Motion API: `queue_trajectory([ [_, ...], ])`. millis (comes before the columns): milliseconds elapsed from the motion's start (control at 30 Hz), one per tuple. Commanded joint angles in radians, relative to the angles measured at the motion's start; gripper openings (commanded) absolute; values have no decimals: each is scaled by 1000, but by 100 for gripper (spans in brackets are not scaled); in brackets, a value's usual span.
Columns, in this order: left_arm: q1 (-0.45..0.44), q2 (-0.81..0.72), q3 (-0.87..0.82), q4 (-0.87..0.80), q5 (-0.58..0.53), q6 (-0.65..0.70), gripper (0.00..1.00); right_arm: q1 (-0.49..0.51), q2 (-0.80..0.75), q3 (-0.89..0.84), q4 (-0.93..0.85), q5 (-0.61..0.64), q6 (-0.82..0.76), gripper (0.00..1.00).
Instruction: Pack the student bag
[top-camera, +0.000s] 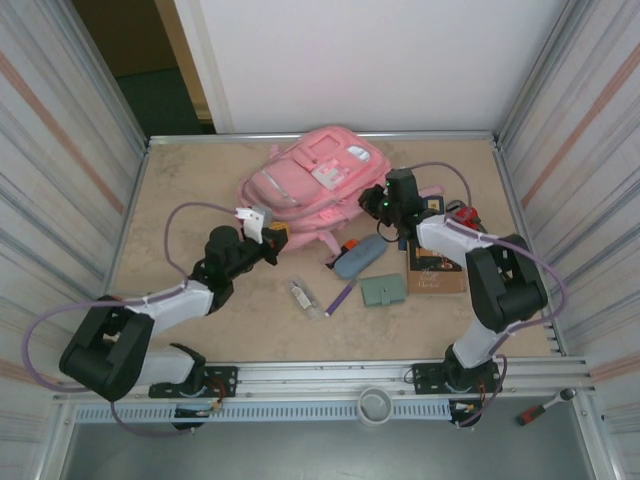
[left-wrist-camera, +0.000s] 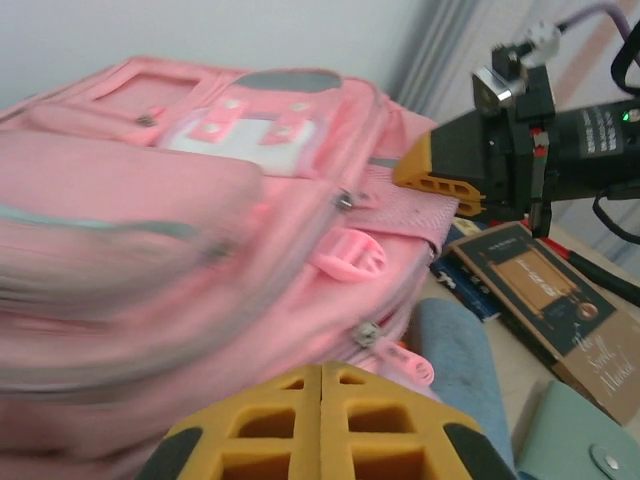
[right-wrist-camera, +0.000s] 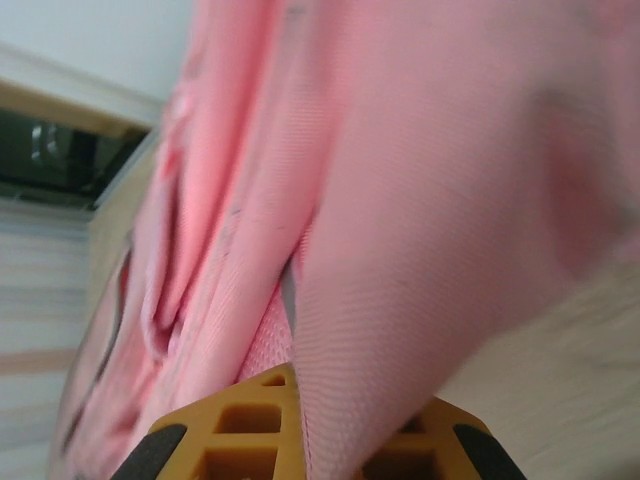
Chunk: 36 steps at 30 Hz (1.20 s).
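While our right gripper (right-wrist-camera: 292, 385) pinches a fold of the student bag (top-camera: 318, 172), our left gripper (left-wrist-camera: 320, 375) rests pressed together just beside it.
We see script on a brown book (left-wrist-camera: 548, 292) right of the left jaws, too blurred to read; overhead, a purple pen (top-camera: 340, 297) lies on the near side of both jaws.

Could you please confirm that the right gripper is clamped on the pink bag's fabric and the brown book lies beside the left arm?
Not quite. The brown book lies beside the right arm, not the left, as the top external view shows. The right gripper is indeed clamped on the student bag's pink fabric.
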Motion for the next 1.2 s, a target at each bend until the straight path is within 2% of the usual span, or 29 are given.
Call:
queue_trajectory([
  [0,9,-3,-18,-66,-23,-46,0,-47,60,64,8,-18,-79,2],
  [100,5,-1,3,-100,-28,-10,0,-44,109,112,-24,-84,-98,2],
  [233,-96,29,59,-174,-44,81,0,-32,113,104,14,-119,-57,2],
  [300,-126,73,79,-164,-24,82,0,-29,97,104,30,-138,-24,2],
  [400,-126,152,99,-110,19,33,9,-16,54,99,56,-158,30,2],
  [600,-124,272,162,-47,88,-75,33,49,-20,104,18,-89,20,1],
  [733,-91,342,190,11,152,-203,42,73,-37,114,-10,-42,-5,1],
  [900,-58,365,210,25,178,-271,45,83,-45,113,-13,-32,-14,1],
  [1167,-18,403,252,27,170,-373,45,92,-48,107,-11,-21,-20,1],
])
